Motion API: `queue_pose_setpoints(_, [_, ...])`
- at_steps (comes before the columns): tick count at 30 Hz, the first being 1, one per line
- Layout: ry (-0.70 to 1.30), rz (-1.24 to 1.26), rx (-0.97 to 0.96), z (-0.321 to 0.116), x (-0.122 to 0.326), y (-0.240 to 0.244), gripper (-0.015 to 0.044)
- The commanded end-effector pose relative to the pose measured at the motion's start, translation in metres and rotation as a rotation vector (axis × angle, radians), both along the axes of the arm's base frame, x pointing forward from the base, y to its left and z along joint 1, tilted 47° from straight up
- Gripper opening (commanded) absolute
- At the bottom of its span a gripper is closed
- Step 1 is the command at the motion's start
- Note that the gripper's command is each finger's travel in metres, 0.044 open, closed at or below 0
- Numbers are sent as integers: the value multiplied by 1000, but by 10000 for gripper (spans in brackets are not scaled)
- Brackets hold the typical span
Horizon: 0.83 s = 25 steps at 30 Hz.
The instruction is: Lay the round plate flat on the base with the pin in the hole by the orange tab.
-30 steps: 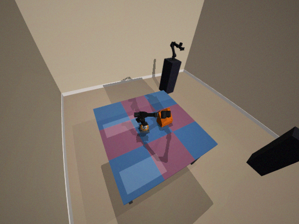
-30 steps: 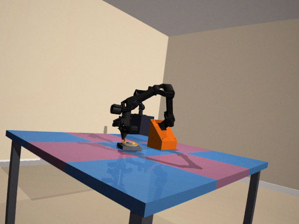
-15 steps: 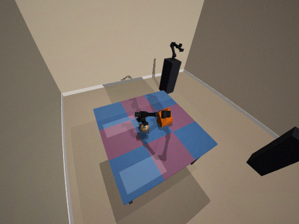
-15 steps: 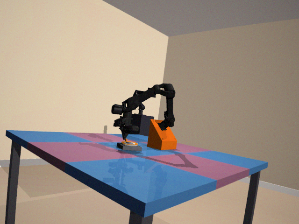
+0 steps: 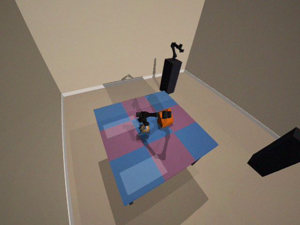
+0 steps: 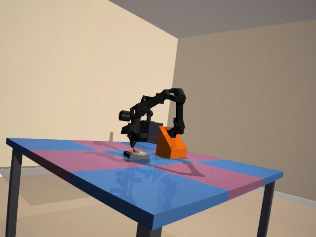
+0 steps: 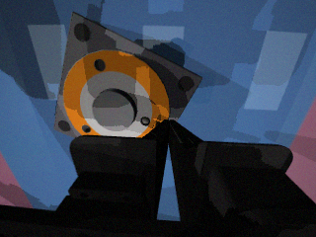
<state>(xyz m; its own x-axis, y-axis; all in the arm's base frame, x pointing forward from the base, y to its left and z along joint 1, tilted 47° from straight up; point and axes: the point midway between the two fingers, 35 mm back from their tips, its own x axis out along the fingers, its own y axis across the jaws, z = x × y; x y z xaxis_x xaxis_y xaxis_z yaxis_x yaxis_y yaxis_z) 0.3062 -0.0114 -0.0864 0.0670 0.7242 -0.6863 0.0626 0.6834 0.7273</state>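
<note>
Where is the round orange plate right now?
In the wrist view the round plate sits on the grey square base, upper left of the picture, with the shut gripper tips at its lower-right edge.

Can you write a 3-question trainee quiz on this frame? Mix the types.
1. True or false: the gripper is clamped around the round plate.
2. In the wrist view, where do the closed fingertips meet?
A. over the plate's centre opening
B. at the plate's outer rim
C. off the grey base altogether
3. Fill in: the arm's orange mount stands on the ____ beside the base.

Key: 1 false, the jaws are shut on nothing. 2 B. 3 table.
</note>
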Motion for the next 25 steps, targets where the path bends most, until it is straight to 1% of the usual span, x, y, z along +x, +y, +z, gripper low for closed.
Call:
queue_pose_setpoints(1, [5,3,-2,7,-2,-8,0])
queue_pose_setpoints(7, [5,3,-3,30,-8,-31,0])
queue_pose_setpoints(10, [8,-7,1,24,-8,-26,0])
queue_pose_setpoints(25, [8,-7,1,24,-8,-26,0])
